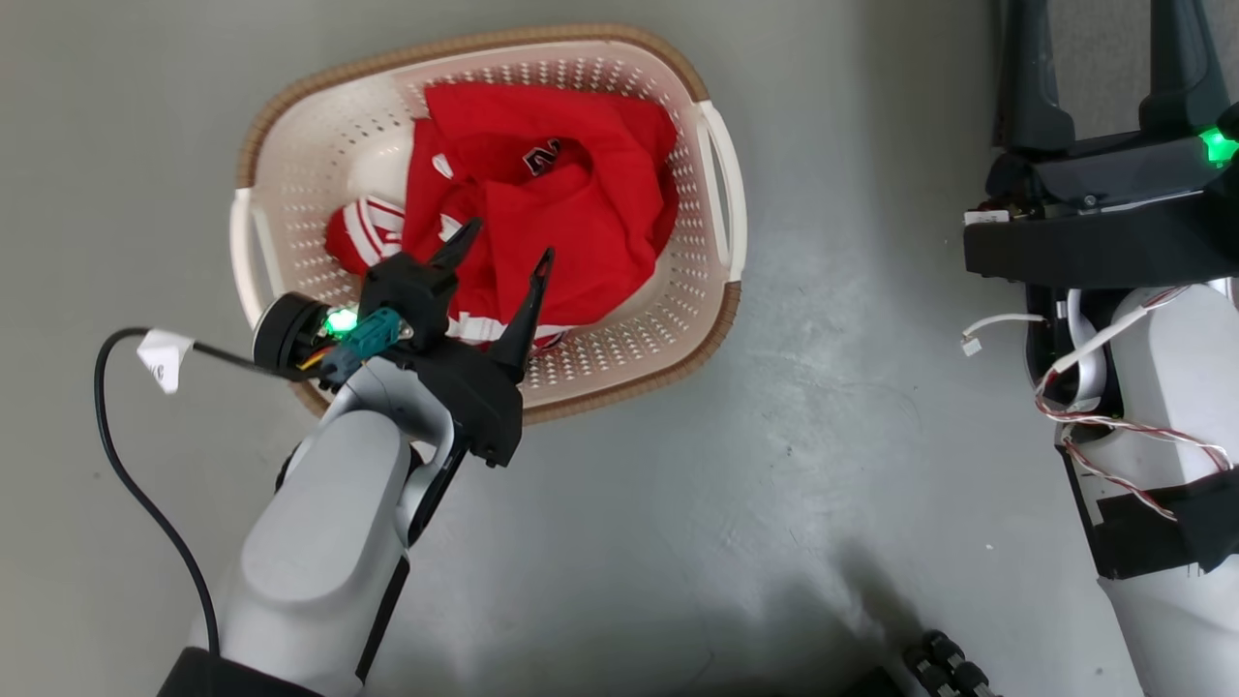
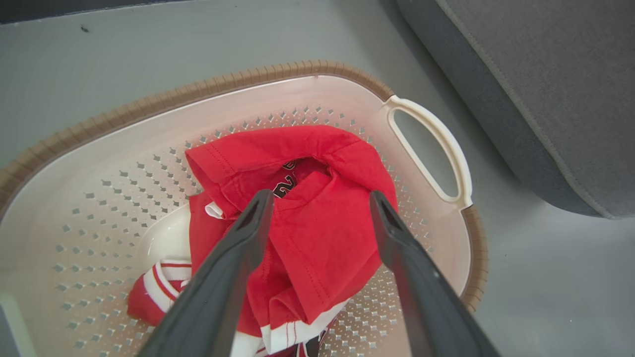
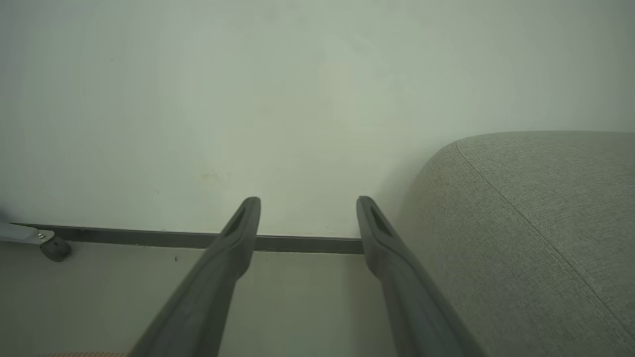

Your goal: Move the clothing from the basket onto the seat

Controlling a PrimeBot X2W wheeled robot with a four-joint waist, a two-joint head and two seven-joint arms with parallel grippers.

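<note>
Hovering over clothing [image 1: 571, 223] in the basket [image 1: 484, 44], left gripper [image 1: 510, 239] gapes empty; right gripper [image 3: 307, 202] likewise, beside the seat [image 3: 536, 223].

Folds of the clothing [image 2: 322, 248] hide most of its black numerals [image 2: 284, 186].

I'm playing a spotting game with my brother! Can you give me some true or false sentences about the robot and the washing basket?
1. The red fabric clothing lies inside the cream-white perforated plastic basket. True.
2. The left gripper has its fingers shut on the clothing. False: they are open over it.
3. The basket stands on the light grey fabric seat. False: it stands on the grey floor beside the seat.
4. The right gripper has open fingers holding nothing. True.
</note>
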